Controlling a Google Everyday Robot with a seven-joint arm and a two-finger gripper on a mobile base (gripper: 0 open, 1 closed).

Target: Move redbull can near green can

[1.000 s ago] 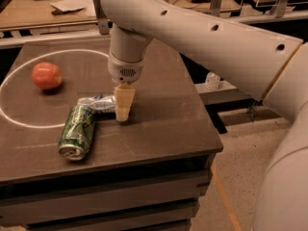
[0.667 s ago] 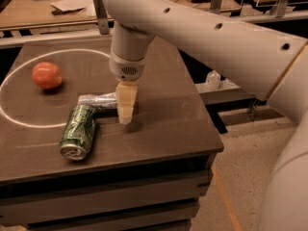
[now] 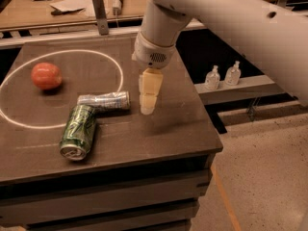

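Hand is hovering mid-frame, gripping nothing, opening can't tell, just right of slim silver-grey redbull can lying left-right against wide green metal can.

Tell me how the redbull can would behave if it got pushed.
Lying on its side, the redbull can would probably roll if pushed sideways. One end seems to meet the green can, which might block it. The gripper hangs beside its other end.

Lab: cluttered workbench, concrete floor, claw over table.
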